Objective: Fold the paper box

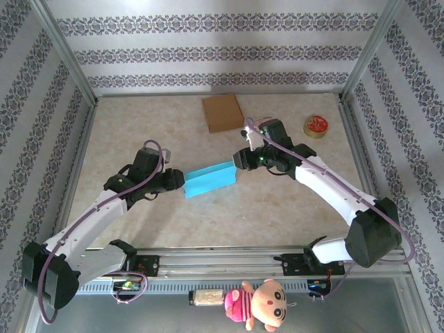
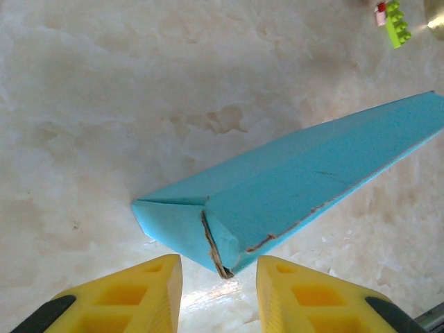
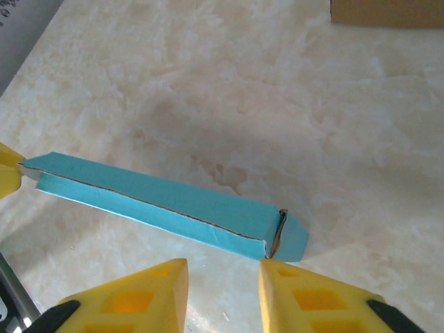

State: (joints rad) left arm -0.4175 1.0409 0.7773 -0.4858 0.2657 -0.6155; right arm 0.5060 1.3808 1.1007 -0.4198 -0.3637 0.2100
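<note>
— Where's the blue paper box (image 1: 210, 180)?
— Lying on the arms' side of the brown cardboard (image 1: 223, 112). My left gripper (image 2: 218, 283) and right gripper (image 3: 222, 279) stand parted at its ends, holding nothing.

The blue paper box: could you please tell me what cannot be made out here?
Top external: blue paper box ends too small, crowded by left gripper and right gripper.
Left wrist: far end cut off by right edge.
Right wrist: far-end contact cut off at left edge.
Underside hidden throughout.
</note>
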